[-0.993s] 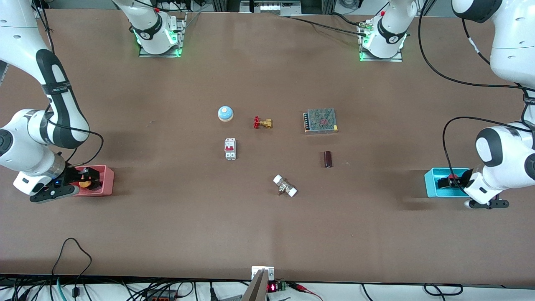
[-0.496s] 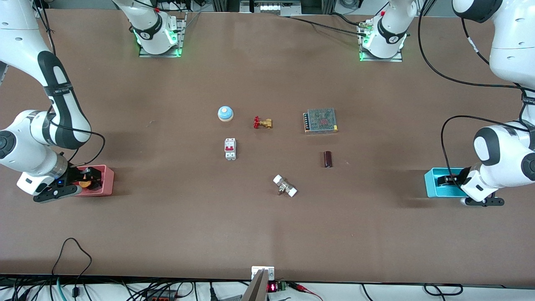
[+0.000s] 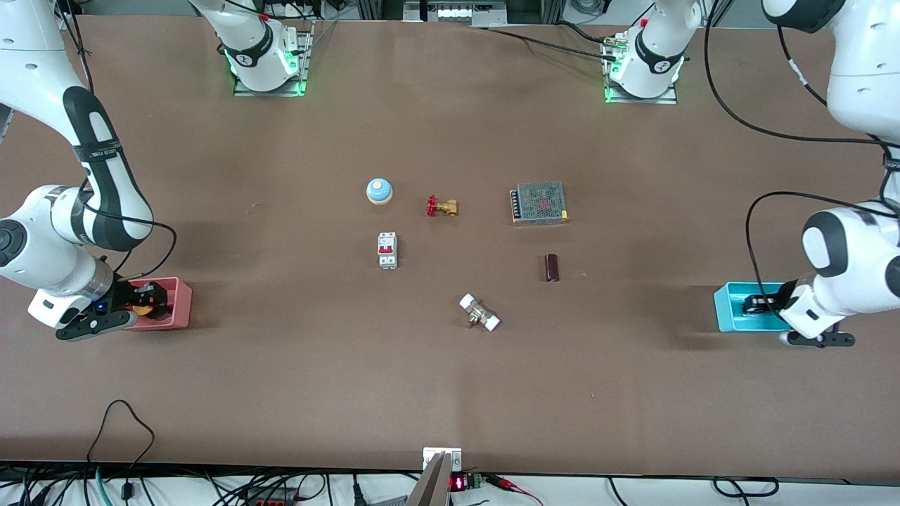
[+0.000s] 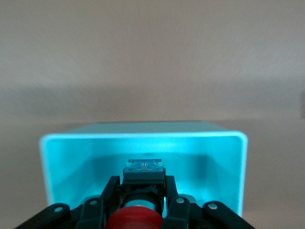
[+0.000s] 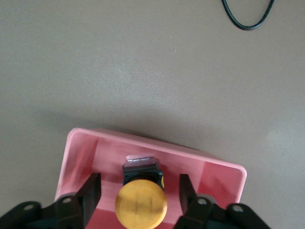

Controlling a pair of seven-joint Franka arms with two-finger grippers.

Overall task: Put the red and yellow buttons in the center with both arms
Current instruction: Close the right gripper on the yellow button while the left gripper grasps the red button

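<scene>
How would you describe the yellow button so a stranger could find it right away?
Look at the pink tray at the right arm's end of the table. The yellow button sits inside it, between the open fingers of the right gripper. Its round yellow cap on a black body sets it apart.

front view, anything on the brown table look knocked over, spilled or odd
Nothing looks spilled or broken. The only thing askew is the small white-capped metal fitting, lying diagonally nearest the front camera. The yellow-capped push button sits in the pink tray and the red-capped push button in the cyan tray.
</scene>
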